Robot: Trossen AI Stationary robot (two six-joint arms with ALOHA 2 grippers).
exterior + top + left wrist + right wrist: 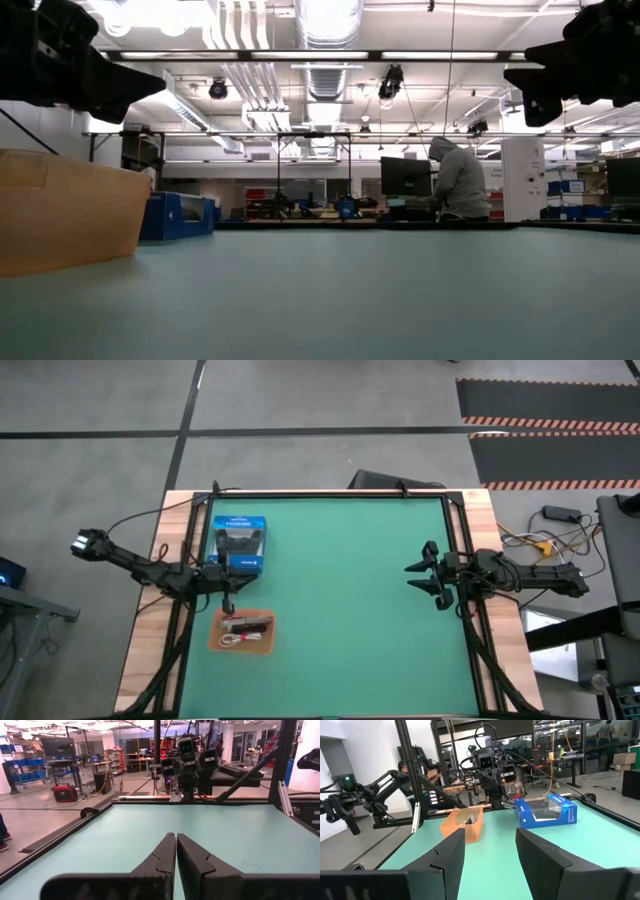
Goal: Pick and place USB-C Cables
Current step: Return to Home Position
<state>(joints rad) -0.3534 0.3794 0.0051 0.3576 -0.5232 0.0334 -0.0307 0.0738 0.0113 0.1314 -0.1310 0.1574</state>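
Observation:
The USB-C cables (245,628) lie bundled inside the flat orange-brown tray (262,646) at the table's left side; black, white and red-pink ones show in the high view. In the right wrist view the tray's wall (465,826) hides only part of them. My left gripper (228,582) hovers shut between the tray and the blue box, its fingers (176,851) together and pointing across the table. My right gripper (412,577) hangs open (490,845) above the table's right side, facing the tray from far off.
A blue box picturing a game controller (239,543) stands just beyond the tray toward the far edge (547,810). The green mat (340,620) stretches between the two arms. In the low view the tray (60,215) fills the left. A person (458,180) is in the room behind.

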